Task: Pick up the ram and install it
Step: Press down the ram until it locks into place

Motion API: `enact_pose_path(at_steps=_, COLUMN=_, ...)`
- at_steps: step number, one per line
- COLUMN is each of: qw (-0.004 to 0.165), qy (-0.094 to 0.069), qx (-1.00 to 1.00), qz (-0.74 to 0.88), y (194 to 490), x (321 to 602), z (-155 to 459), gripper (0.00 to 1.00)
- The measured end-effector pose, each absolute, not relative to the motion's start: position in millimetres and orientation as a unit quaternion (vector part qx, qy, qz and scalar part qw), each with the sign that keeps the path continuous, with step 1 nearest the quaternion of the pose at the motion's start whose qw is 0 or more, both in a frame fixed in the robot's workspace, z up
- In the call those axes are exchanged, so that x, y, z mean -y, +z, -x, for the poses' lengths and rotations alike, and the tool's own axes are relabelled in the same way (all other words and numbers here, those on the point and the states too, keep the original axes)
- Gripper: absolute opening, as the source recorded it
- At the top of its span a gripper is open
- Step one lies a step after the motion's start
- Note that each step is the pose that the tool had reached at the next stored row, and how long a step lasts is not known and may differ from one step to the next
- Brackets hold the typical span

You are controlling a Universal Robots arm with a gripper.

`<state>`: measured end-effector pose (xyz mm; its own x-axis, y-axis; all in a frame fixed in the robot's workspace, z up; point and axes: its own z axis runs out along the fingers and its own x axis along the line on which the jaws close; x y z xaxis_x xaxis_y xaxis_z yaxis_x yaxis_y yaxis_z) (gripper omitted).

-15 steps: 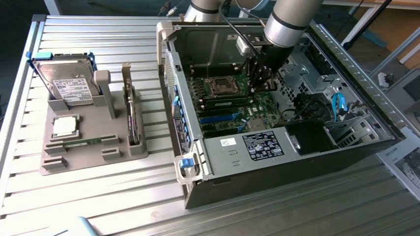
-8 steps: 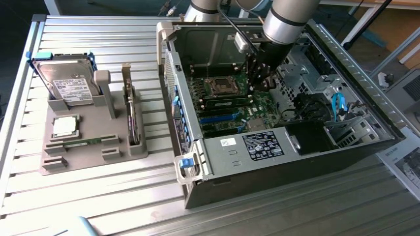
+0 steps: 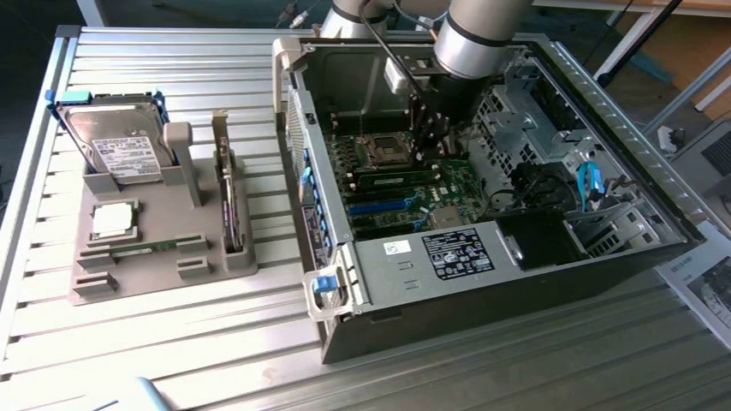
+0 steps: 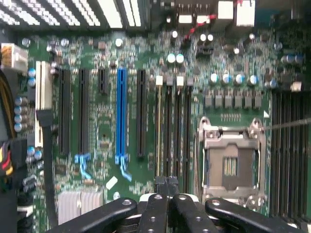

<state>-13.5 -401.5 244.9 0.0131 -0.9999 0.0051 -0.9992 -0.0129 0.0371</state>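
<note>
My gripper (image 3: 425,152) reaches down into the open computer case (image 3: 639,180), just over the motherboard (image 3: 457,193). In the wrist view its two dark fingertips (image 4: 166,183) are pressed together with nothing between them, above the near end of the bank of black memory slots (image 4: 177,131). A thin green ram stick (image 3: 398,178) stands edge-up in the outermost of those slots (image 4: 159,131), beside the fingertips. I cannot tell whether they touch it. The empty silver processor socket (image 4: 232,165) lies next to the slots.
A grey holder (image 3: 103,287) left of the case carries a hard drive (image 3: 115,150), a square silver chip (image 3: 115,220), a second thin green stick (image 3: 146,248) and an upright dark card (image 3: 234,210). Cables and a drive cage (image 3: 594,193) crowd the case's right side.
</note>
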Motion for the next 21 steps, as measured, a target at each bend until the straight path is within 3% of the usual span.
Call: enact_pose_path(at_steps=21, qw=0.015, qy=-0.011, qx=0.702, qz=-0.712, y=233, x=402, z=30, gripper=0.11)
